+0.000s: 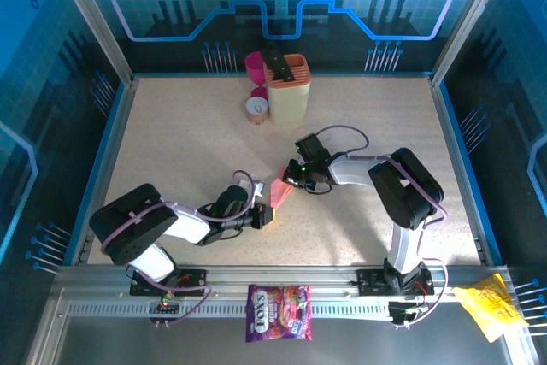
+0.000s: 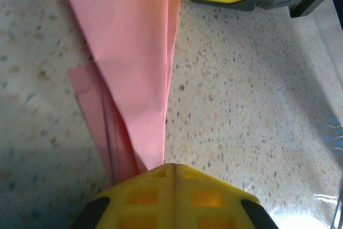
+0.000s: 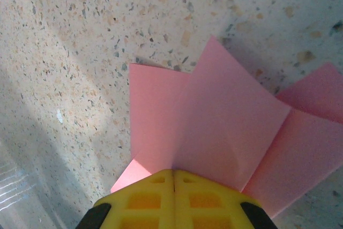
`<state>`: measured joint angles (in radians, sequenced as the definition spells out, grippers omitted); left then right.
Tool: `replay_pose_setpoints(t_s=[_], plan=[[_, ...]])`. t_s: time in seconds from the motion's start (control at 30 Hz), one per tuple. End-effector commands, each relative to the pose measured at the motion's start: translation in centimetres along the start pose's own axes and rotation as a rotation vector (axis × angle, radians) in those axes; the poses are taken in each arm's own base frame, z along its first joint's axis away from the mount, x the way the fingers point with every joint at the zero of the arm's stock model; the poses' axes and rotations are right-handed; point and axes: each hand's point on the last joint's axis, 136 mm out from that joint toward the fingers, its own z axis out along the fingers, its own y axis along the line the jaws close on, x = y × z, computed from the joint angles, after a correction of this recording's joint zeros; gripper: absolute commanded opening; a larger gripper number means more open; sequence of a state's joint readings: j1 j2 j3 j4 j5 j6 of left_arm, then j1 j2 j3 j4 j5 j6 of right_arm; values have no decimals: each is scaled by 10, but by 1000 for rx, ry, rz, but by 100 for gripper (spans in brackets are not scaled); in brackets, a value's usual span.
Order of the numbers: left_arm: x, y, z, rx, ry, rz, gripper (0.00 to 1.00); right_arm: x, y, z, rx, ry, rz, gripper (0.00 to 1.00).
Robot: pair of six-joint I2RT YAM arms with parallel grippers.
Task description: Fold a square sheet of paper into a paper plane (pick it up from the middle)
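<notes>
mid-table, between the two arms: a pink paper plane (image 1: 280,191) pinched at one end and pressed at the other

from the left, the left gripper (image 1: 263,216) has its yellow fingers shut and pressing on the plane's narrow pointed end. the paper is low, at or just over the speckled table (image 1: 171,143); i can't tell if it touches. at the wide end the right gripper (image 1: 297,179) is clamped tight on the fanned layers. folding looks nearly done, i'd say: the creases and point are in, and what's left seems to be setting the wings and letting go.
</notes>
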<state>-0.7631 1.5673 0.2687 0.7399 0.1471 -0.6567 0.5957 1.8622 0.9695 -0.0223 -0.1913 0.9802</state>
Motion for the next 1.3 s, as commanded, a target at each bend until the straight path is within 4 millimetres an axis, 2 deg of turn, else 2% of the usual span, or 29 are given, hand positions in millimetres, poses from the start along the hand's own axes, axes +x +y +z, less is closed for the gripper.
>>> replay_pose_setpoints(t_s=[0.0, 0.1, 0.33, 0.4, 0.53, 0.67, 0.83, 0.93, 1.07, 1.27], plan=[[79, 59, -24, -207, 235, -133, 0, 19, -63, 12, 217, 29, 54, 0], [66, 45, -28, -176, 203, -137, 0, 20, -63, 14, 208, 37, 51, 0], [-9, -15, -34, -39, 58, -66, 0, 28, -67, 19, 207, 59, 44, 0], [-23, -27, -31, -3, 54, -51, 0, 30, -69, 20, 209, 63, 41, 0], [-39, -42, -14, 59, 79, -20, 0, 33, -71, 23, 211, 72, 40, 0], [-47, -46, 6, 89, 102, -4, 0, 35, -71, 25, 216, 77, 40, 0], [-51, -36, 24, 73, 99, -4, 0, 36, -72, 25, 219, 78, 38, 0], [-47, -28, 29, 61, 101, -23, 0, 37, -73, 25, 220, 79, 39, 0], [-30, -11, 29, 23, 124, -45, 0, 37, -75, 25, 227, 77, 41, 0], [1, 13, 18, -24, 157, -97, 0, 37, -75, 26, 224, 79, 50, 0]])
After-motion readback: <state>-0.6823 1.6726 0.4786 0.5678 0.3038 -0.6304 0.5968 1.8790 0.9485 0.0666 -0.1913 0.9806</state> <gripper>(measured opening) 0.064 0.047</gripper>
